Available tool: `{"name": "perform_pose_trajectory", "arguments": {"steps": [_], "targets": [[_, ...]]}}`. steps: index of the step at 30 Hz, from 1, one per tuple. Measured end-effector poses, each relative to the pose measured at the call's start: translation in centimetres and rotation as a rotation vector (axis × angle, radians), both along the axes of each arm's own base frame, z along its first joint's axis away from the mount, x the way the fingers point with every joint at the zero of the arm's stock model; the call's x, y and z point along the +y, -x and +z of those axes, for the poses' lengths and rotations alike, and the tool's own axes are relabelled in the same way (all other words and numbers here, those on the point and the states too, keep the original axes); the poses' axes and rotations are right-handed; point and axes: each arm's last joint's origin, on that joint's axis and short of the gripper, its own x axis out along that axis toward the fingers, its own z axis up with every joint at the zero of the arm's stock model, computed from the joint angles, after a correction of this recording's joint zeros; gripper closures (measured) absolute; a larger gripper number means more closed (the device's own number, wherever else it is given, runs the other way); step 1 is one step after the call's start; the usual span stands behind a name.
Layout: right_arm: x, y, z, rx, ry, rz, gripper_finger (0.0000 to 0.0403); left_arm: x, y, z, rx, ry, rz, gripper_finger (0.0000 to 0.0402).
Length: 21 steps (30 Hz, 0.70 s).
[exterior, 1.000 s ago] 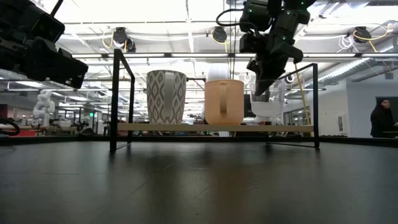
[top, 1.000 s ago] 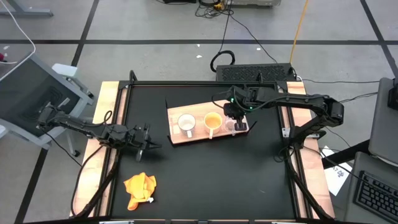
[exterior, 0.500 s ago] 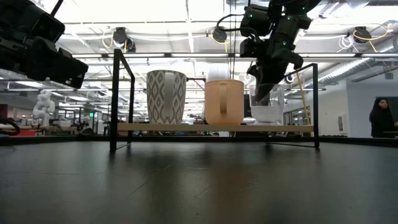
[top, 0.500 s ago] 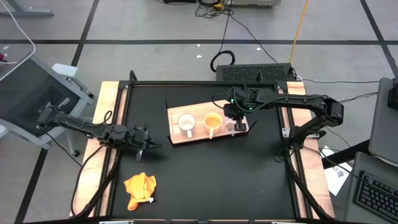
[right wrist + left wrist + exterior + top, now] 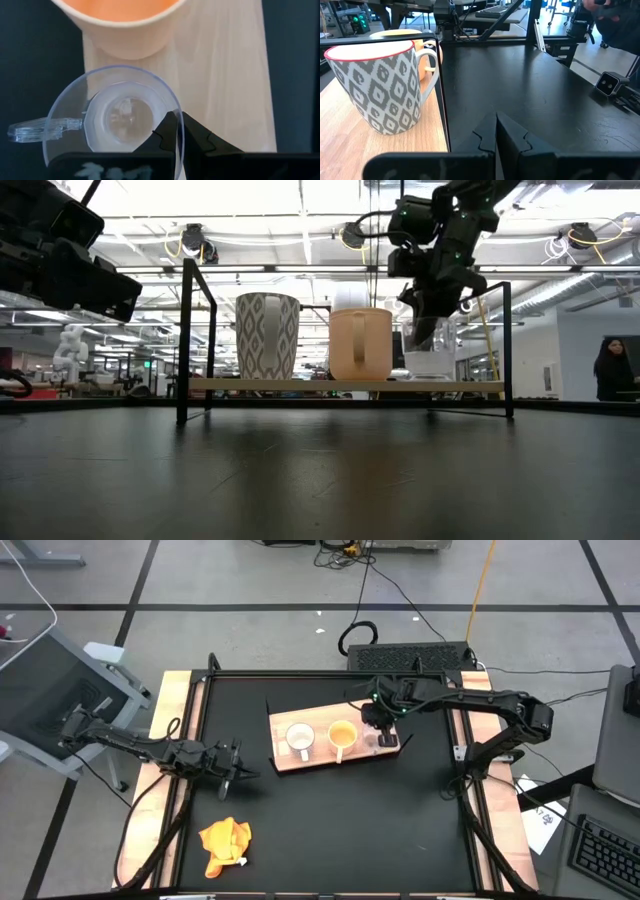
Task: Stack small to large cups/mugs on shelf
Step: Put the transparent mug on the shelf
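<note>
Right gripper (image 5: 176, 131) is pinching the glass cup's (image 5: 117, 117) rim, jaws clamped on it — cup sitting at the shelf's (image 5: 290, 763) right end beside the orange cup (image 5: 341, 735). You're releasing next: keep it flat, open slowly, lift straight up. Left gripper (image 5: 495, 131) is idling left of the shelf, jaws together.
</note>
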Motion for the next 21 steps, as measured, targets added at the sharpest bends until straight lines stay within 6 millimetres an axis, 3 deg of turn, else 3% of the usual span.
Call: {"name": "perform_pose_trajectory", "arguments": {"steps": [21], "targets": [[-1.02, 0.04, -0.49, -0.016, -0.009, 0.103, 0.0403, 0.0, 0.0, 0.0, 0.0, 0.0, 0.0, 0.0392]]}}
